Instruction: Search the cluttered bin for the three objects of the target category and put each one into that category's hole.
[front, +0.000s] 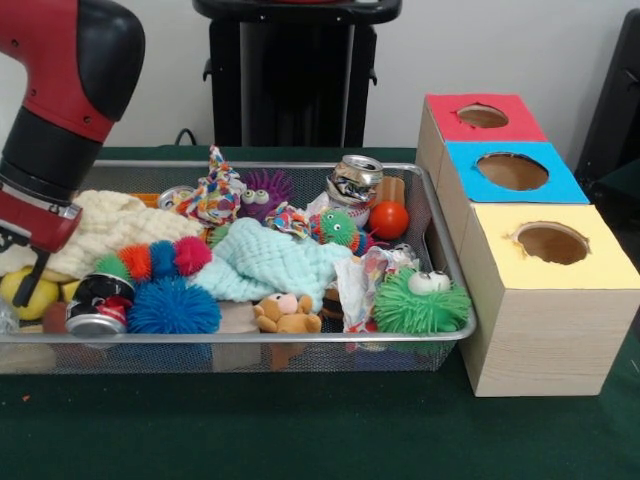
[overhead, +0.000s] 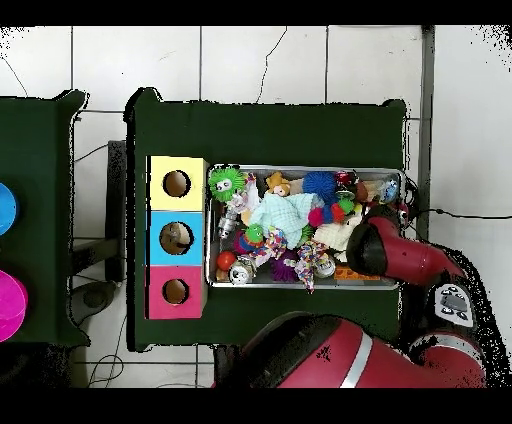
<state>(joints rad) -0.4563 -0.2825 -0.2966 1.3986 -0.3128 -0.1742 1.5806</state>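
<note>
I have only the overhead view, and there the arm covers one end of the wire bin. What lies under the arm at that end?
Observer: The front view shows a cream knitted cloth lying under the arm.
Operator: And what is beside that cloth?
Observer: A red and black can lies on its side in front of the cloth, close to the near rim of the bin.

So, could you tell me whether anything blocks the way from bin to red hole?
Nothing visible does: the red hole is uncovered, beside the bin's corner. No bottle shows, though; toys, cloths and cans fill it.
</note>
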